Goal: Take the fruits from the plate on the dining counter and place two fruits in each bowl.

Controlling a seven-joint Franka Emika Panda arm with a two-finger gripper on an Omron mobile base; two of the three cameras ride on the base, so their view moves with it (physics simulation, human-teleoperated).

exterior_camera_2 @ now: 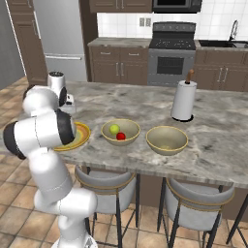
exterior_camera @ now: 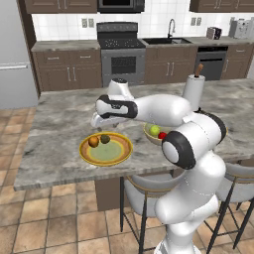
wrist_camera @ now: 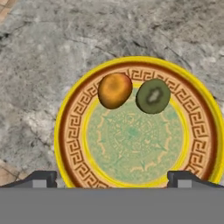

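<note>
Hovering gripper (wrist_camera: 112, 178) (wide open) above plate (wrist_camera: 70, 131).

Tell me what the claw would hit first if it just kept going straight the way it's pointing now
Most likely the plate: the open claw points down at its pale green centre, nearer than the orange fruit and the brownish-green fruit.

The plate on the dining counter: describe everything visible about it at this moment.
The plate is wide, shallow and round, with a yellow edge, a brown-orange key-patterned band and a pale green patterned centre. It lies flat on the marbled dining counter. The orange fruit and brownish-green fruit rest side by side toward one edge. The open gripper hovers above.
</note>
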